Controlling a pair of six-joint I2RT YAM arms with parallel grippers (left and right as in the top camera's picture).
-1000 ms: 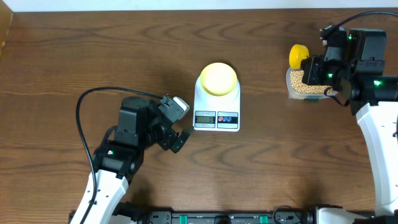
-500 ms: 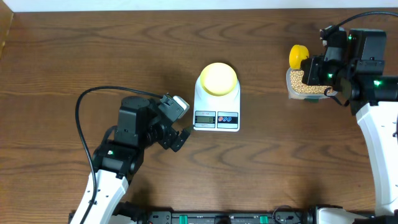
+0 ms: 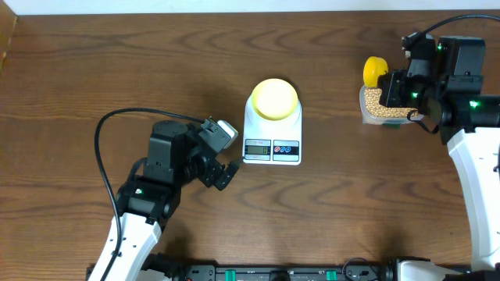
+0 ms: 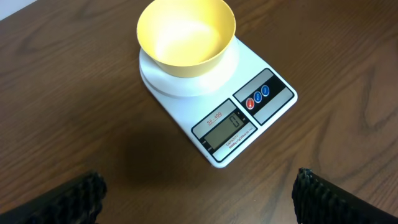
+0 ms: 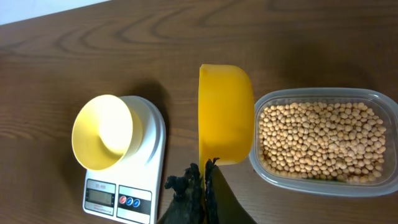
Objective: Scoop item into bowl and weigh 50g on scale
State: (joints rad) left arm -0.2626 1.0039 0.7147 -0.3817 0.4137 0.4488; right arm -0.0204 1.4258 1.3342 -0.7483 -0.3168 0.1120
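Scale (image 3: 272,148): sat central on counter (image 3: 117,62), bowl (image 3: 273,98) on top, open wood around.
Left claw (image 4: 202,190): gaped wide, empty, near-left of scale.
Right claw (image 5: 202,180): clamped scoop (image 5: 225,115) at tub's (image 5: 311,186) far edge.

Overhead looks straight down over the whole brown wooden surface (image 3: 94,62); both close wrist views share the flat white scale (image 4: 186,112).

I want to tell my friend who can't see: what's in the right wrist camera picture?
The right gripper, shut, holds a yellow scoop on its side beside a clear tub of tan beans. On the picture's left, an empty yellow bowl sits on a white scale on a wooden table.
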